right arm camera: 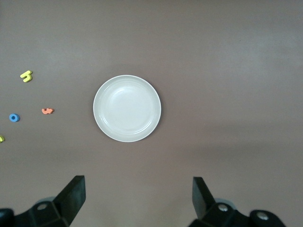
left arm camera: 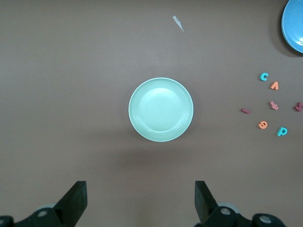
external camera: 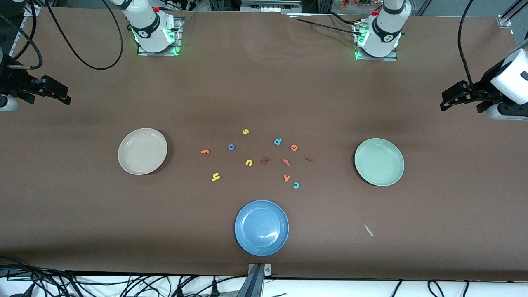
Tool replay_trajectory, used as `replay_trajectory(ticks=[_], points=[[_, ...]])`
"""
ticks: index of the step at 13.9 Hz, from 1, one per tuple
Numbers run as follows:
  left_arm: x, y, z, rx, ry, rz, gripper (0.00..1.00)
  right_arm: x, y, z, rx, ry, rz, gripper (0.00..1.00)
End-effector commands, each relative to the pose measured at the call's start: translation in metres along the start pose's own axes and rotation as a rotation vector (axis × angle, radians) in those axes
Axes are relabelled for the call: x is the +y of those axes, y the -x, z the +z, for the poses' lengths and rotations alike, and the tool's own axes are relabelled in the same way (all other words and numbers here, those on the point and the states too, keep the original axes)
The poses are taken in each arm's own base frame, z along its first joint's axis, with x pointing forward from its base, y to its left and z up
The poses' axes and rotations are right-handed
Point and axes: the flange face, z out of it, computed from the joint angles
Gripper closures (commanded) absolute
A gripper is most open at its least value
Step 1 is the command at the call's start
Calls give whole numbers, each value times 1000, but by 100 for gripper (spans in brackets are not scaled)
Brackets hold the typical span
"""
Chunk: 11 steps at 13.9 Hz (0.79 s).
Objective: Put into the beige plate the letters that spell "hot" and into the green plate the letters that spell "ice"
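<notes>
The beige plate lies toward the right arm's end and the green plate toward the left arm's end. Neither has anything in it. Between them lie the yellow h, blue o, orange e, dark red i and teal c. Two orange letters look t-like; I cannot tell which is the t. My left gripper hangs open by the green plate. My right gripper hangs open by the beige plate.
A blue plate lies nearest the front camera. Among the letters are a yellow s, yellow u, teal d, orange v and a chunky dark red letter. A white scrap lies nearer the camera than the green plate.
</notes>
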Motion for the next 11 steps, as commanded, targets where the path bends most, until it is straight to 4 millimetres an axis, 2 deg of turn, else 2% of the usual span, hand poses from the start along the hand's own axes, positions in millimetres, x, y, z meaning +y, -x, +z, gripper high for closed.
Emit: replay_trajectory(ticks=[1, 7, 9, 11], points=[[3, 1, -5, -2, 30, -7, 0, 2, -1, -6, -5, 6, 1, 0], [4, 3, -3, -21, 29, -10, 0, 1, 1, -4, -22, 5, 5, 0], [5, 3, -3, -22, 28, -10, 0, -5, 1, -4, -23, 10, -7, 0], [5, 3, -2, -24, 28, -9, 0, -5, -3, 2, -32, 3, -10, 0]])
